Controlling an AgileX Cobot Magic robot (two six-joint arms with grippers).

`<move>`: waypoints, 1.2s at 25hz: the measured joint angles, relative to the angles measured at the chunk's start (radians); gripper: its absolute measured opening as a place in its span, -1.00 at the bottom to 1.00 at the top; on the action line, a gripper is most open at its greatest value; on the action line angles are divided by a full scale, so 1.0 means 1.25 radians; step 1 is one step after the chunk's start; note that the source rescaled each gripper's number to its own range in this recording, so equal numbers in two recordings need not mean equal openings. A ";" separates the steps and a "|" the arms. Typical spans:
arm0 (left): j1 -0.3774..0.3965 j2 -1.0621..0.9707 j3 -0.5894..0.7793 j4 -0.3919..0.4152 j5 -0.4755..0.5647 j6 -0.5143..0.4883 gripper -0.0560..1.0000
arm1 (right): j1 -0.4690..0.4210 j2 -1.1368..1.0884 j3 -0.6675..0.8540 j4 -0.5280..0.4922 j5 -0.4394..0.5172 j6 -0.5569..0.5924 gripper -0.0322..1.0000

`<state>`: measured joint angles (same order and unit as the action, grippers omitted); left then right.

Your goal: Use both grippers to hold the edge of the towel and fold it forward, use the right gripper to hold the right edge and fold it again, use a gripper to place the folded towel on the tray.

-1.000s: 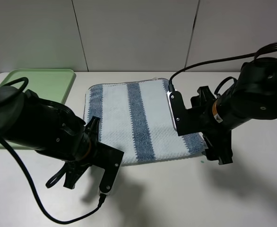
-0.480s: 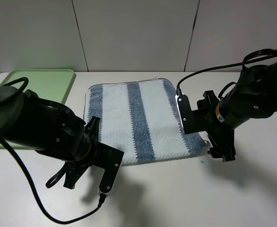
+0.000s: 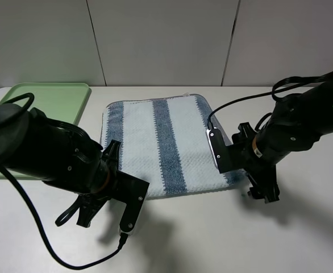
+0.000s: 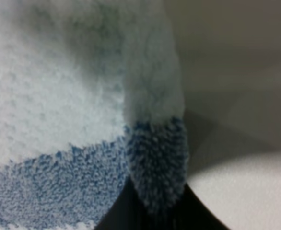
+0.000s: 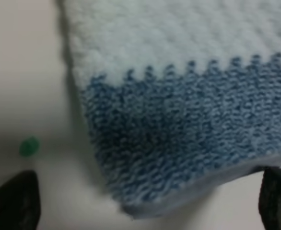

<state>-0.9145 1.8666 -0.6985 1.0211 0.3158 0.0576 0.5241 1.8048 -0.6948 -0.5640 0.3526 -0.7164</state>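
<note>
Left hand [image 3: 112, 153] clamping closed on towel [image 3: 166, 142] near corner. Right hand [image 5: 144, 197] gaping wide, straddling opposite corner. Needing squarer bite on grey hem [image 5: 203, 189], then both rising evenly.

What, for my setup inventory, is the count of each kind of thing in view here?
towel: 1
tray: 1
grippers: 2 (left gripper, right gripper)
green speck: 1
Total: 5

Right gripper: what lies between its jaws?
Blue-striped corner of the towel, ungripped, between the open jaws of the right gripper; a green speck on the table beside it. Shown in right wrist view.
</note>
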 joint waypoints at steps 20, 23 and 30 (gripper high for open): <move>0.000 0.000 0.000 0.000 -0.003 -0.001 -0.89 | 0.000 0.023 -0.007 -0.050 -0.009 -0.003 0.51; 0.000 0.000 0.000 0.000 -0.005 -0.001 -0.89 | 0.000 0.024 -0.007 -0.035 -0.034 -0.006 0.49; 0.000 0.000 0.000 0.000 -0.007 -0.001 -0.89 | 0.000 0.026 -0.007 -0.007 -0.074 -0.006 0.42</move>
<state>-0.9145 1.8666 -0.6985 1.0211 0.3069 0.0567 0.5241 1.8379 -0.7037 -0.5725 0.2595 -0.7239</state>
